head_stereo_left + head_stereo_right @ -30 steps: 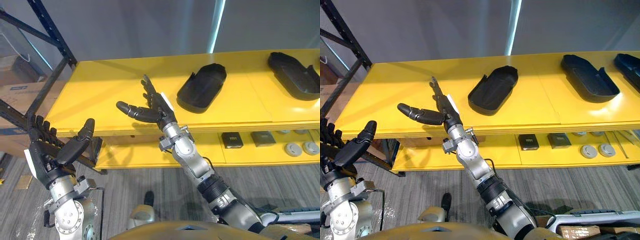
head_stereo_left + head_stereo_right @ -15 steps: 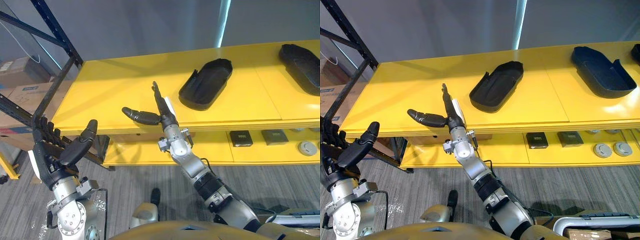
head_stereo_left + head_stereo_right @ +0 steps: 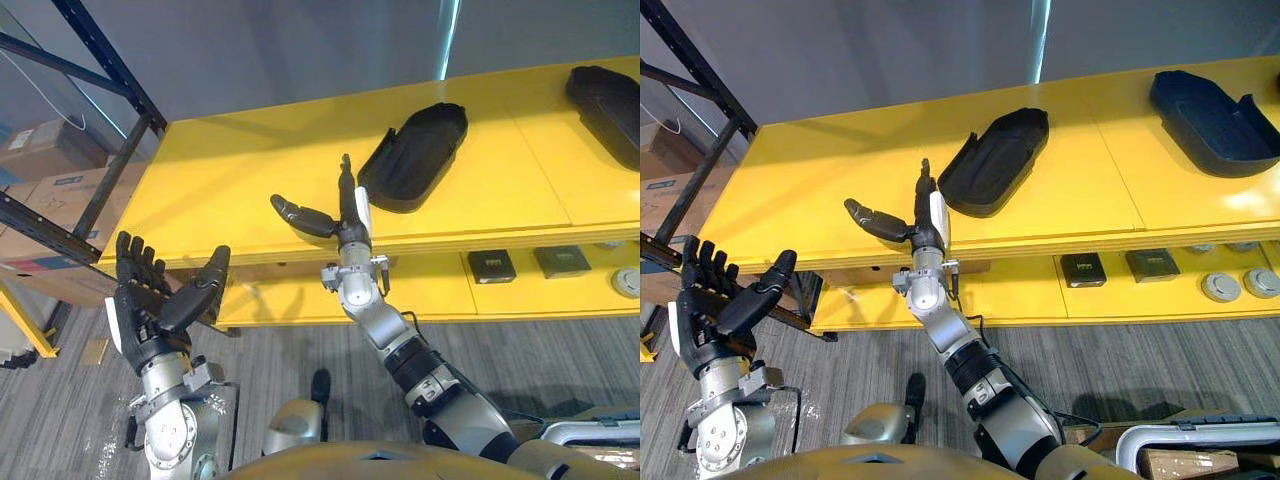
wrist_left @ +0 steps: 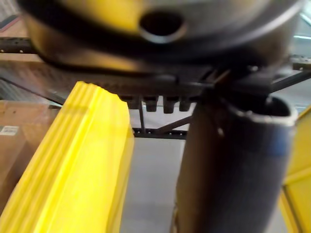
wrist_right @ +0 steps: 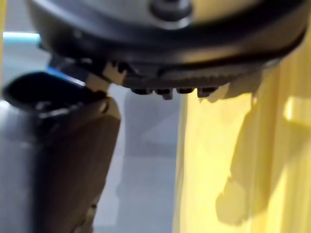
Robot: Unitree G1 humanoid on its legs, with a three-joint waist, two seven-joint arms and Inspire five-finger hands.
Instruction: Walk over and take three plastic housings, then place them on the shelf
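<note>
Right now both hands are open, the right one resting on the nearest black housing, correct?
Both the left hand and right hand are open, but the right hand is clear of the nearest black housing, over the yellow shelf's front edge; the left eye view shows it.

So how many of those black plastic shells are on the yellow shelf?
2. One shell lies on the yellow shelf just past the right hand; the other shell sits further right, by the view's edge. More may lie beyond it.
</note>
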